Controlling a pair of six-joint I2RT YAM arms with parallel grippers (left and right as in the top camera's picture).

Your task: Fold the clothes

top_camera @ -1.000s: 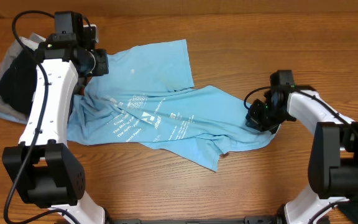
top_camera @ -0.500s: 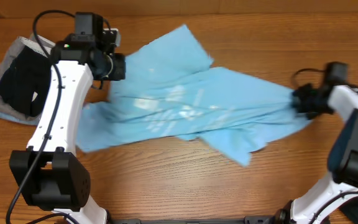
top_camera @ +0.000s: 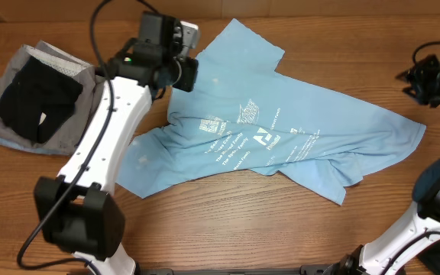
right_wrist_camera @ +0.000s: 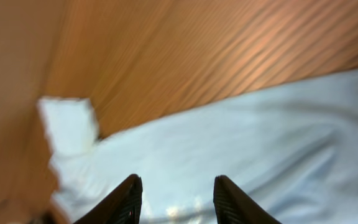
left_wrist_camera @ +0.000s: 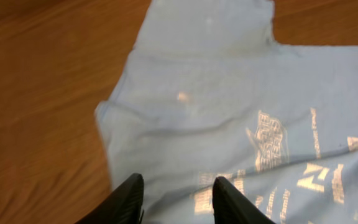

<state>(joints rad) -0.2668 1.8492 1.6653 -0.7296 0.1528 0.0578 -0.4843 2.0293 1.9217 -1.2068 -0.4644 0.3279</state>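
Overhead: light-blue T-shirt [top_camera: 312, 130] lies spread but creased across mid desk [top_camera: 205, 237]. Its white lettering [top_camera: 239, 137] faces up, and one sleeve points to the far edge. Left gripper [top_camera: 186, 74] sits over the shirt's upper-left part, just beside that sleeve. Right gripper [top_camera: 428, 80] is at far right, off the shirt and apart from its right edge. Jaw gap on either one can't be read from up here. At the left end of the desk, black garment [top_camera: 33, 99] lies on top of grey garment [top_camera: 10, 131]. Both are apart from the T-shirt.

Left wrist: left gripper [left_wrist_camera: 176, 199] is spread, w/ both dark fingers [left_wrist_camera: 128, 198] at the bottom edge and nothing pinched between them. T-shirt [left_wrist_camera: 216, 93] lies beneath w/ soft folds, lettering at lower right. Bare desk [left_wrist_camera: 42, 93] is to the left of the fabric.

Right wrist: pic is blurred. Right gripper [right_wrist_camera: 176, 199] is spread too, w/ nothing between the fingers [right_wrist_camera: 235, 202]. Pale T-shirt fabric [right_wrist_camera: 260, 137] fills the lower part under it, wood desk [right_wrist_camera: 197, 50] above. The fingertips don't touch the cloth.
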